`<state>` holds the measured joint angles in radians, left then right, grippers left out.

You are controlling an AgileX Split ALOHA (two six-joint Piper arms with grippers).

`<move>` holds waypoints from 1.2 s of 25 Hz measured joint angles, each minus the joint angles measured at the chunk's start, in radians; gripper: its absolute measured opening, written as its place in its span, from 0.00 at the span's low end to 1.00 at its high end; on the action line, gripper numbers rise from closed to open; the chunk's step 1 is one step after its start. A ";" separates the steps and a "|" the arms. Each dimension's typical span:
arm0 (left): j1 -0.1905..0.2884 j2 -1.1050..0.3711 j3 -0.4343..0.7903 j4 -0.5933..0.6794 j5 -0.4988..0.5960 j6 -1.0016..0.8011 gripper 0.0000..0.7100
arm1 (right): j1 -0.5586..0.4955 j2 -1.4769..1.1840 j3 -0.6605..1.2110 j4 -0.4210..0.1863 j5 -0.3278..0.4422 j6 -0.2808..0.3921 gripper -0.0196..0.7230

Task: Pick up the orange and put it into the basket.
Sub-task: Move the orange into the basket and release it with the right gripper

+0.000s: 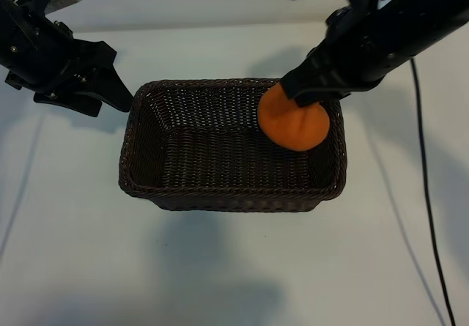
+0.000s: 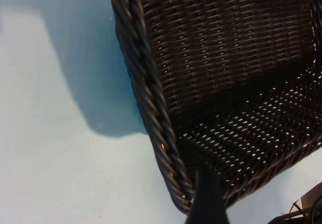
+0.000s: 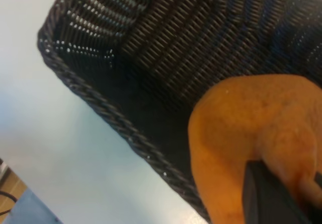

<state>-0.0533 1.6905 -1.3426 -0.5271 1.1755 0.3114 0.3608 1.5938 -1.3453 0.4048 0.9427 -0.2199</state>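
The dark-brown woven basket (image 1: 220, 194) stands mid-table. My right gripper (image 1: 302, 95) is shut on the orange (image 1: 293, 121) and holds it over the basket's right end, at about rim height near the back wall. In the right wrist view the orange (image 3: 241, 128) fills the near corner, a black finger (image 3: 266, 194) presses into its skin, and the basket's braided rim (image 3: 100, 108) runs below it. My left gripper (image 1: 110, 91) hovers open and empty just outside the basket's left rim (image 2: 151, 98); one of its fingers (image 2: 206, 199) shows over the basket's corner.
A black cable (image 1: 426, 187) trails down the white table at the right. Bare table surrounds the basket in front and on both sides.
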 joint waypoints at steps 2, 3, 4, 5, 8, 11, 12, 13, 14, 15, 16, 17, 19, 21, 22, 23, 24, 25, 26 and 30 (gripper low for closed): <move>0.000 0.000 0.000 0.000 0.000 0.000 0.81 | 0.000 0.024 0.000 -0.016 -0.013 -0.002 0.15; 0.000 0.000 0.000 0.000 0.000 0.000 0.81 | 0.001 0.035 0.000 -0.036 -0.015 -0.002 0.15; 0.000 0.000 0.000 0.000 0.000 0.000 0.81 | 0.001 0.044 0.000 -0.057 -0.018 -0.002 0.15; 0.000 0.000 0.000 0.000 0.000 0.000 0.81 | 0.001 0.054 0.000 -0.075 -0.018 -0.001 0.15; 0.000 0.000 0.000 0.000 0.000 0.000 0.81 | 0.001 0.080 0.000 -0.111 -0.021 0.005 0.15; 0.000 0.000 0.000 0.000 0.000 0.000 0.81 | 0.001 0.096 0.000 -0.123 -0.035 0.008 0.15; 0.000 0.000 0.000 0.000 0.000 0.000 0.81 | 0.001 0.102 0.000 -0.123 -0.041 0.009 0.15; 0.000 0.000 0.000 0.000 0.000 0.000 0.81 | 0.001 0.109 0.000 -0.123 -0.048 0.010 0.15; 0.000 0.000 0.000 0.000 0.000 0.000 0.81 | 0.001 0.118 0.000 -0.123 -0.050 0.010 0.15; 0.000 0.000 0.000 0.000 0.000 0.000 0.81 | 0.001 0.126 0.000 -0.123 -0.051 0.010 0.15; 0.000 0.000 0.000 0.000 0.000 0.000 0.81 | 0.001 0.135 0.000 -0.123 -0.052 0.010 0.15; 0.000 0.000 0.000 0.000 0.000 0.000 0.81 | 0.001 0.142 0.000 -0.123 -0.052 0.010 0.15; 0.000 0.000 0.000 0.000 0.000 0.000 0.81 | 0.007 0.148 0.000 -0.126 -0.053 0.010 0.15; 0.000 0.000 0.000 0.000 0.000 0.000 0.81 | 0.013 0.148 0.000 -0.126 -0.055 0.010 0.15; 0.000 0.000 0.000 0.000 0.000 0.000 0.81 | 0.017 0.148 0.000 -0.126 -0.056 0.010 0.15; 0.000 0.000 0.000 0.000 0.000 0.000 0.81 | 0.022 0.148 0.000 -0.125 -0.057 0.010 0.15; 0.000 0.000 0.000 0.000 0.000 0.000 0.81 | 0.027 0.148 0.000 -0.125 -0.059 0.010 0.15; 0.000 0.000 0.000 0.000 0.000 0.000 0.81 | 0.032 0.148 0.000 -0.125 -0.060 0.010 0.15; 0.000 0.000 0.000 0.000 0.000 0.000 0.81 | 0.038 0.148 0.000 -0.124 -0.062 0.012 0.15; 0.000 0.000 0.000 0.000 0.000 0.000 0.81 | 0.057 0.148 0.002 -0.125 -0.082 0.017 0.15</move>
<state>-0.0533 1.6905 -1.3426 -0.5271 1.1755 0.3114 0.4183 1.7416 -1.3434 0.2796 0.8607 -0.2031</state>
